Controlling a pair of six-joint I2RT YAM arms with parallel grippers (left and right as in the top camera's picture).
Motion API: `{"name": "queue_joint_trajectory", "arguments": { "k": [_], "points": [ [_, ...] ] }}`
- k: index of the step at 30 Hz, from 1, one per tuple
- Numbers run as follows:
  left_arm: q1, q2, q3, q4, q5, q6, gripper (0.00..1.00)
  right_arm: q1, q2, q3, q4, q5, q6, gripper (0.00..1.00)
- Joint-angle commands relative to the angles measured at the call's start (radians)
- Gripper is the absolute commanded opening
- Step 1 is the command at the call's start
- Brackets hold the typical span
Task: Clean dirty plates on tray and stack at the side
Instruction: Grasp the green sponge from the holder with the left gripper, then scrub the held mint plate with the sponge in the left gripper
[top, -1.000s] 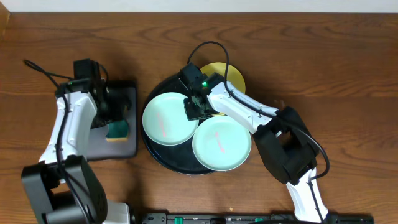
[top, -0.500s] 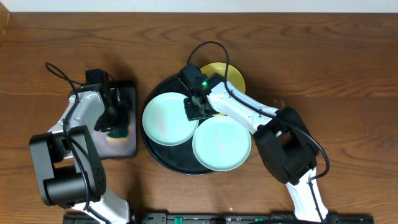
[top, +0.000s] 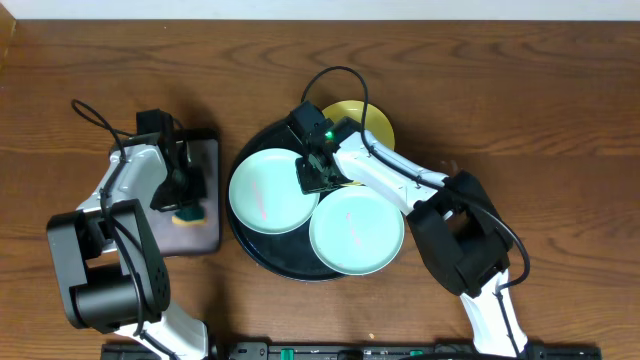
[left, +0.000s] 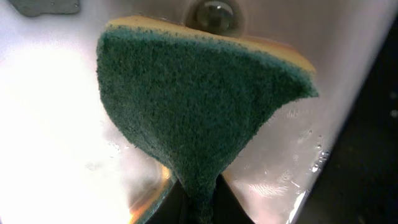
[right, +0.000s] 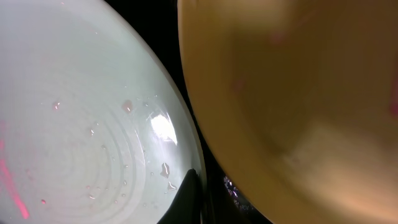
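On the round black tray (top: 262, 262) lie two mint-green plates (top: 270, 192) (top: 356, 232); a pale yellow plate (top: 368, 122) overlaps its far rim. My right gripper (top: 318, 178) is shut on the right rim of the left mint plate (right: 81, 124), which carries water drops and pink streaks. In the right wrist view the gripper (right: 202, 200) pinches that rim, with the yellow plate (right: 298, 93) close beside it. My left gripper (top: 186, 198) is over the rectangular tray, shut (left: 200, 210) on the middle of a green and yellow sponge (left: 193, 93).
The smaller rectangular dark tray (top: 206, 236) sits left of the round tray; its surface (left: 56, 124) looks wet and shiny. The right arm's body (top: 455, 235) and cable stretch across the table's right half. Bare wood surrounds both trays.
The left gripper has shifted over the rectangular tray and closed on the sponge, squeezing its middle. The right arm and the plates have not moved.
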Motion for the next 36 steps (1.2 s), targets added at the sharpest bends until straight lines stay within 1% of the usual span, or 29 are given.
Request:
{"name": "queue_joint_trajectory", "arguments": {
  "k": [1,6,10,12,17,19,24,30,35,36],
  "points": [
    [-0.002,-0.057,0.039,-0.018,0.034,-0.032,0.07,0.008,0.05,-0.002,-0.013,0.017,-0.02,0.01],
    [-0.011,-0.2,0.046,-0.061,0.048,-0.057,0.07,0.008,0.05,-0.002,-0.013,0.017,-0.02,0.01],
    [-0.06,-0.273,0.046,-0.095,0.049,-0.134,0.07,0.008,0.05,-0.002,-0.013,0.017,-0.019,0.01],
    [-0.105,-0.284,0.046,-0.1,0.049,-0.201,0.07,0.008,0.05,-0.002,-0.013,0.017,-0.019,0.01],
    [-0.237,-0.261,0.028,-0.097,0.048,-0.419,0.08,0.008,0.05,-0.002,-0.013,0.018,-0.019,0.01],
    [-0.286,-0.241,0.02,-0.095,0.046,-0.478,0.07,0.008,0.05,-0.002,-0.013,0.018,-0.019,0.01],
    [-0.372,-0.159,0.011,-0.093,-0.069,-0.625,0.07,0.008,0.05,-0.002,-0.013,0.017,-0.019,0.01],
    [-0.415,-0.034,0.011,-0.037,-0.067,-0.629,0.07,0.008,0.05,-0.002,-0.013,0.017,-0.019,0.01],
    [-0.444,0.023,0.011,-0.027,-0.019,-0.628,0.08,0.008,0.05,-0.002,-0.013,0.018,-0.019,0.01],
    [-0.451,0.025,0.011,-0.026,0.002,-0.611,0.07,0.008,0.05,-0.002,-0.013,0.018,-0.019,0.01]
  ]
}}
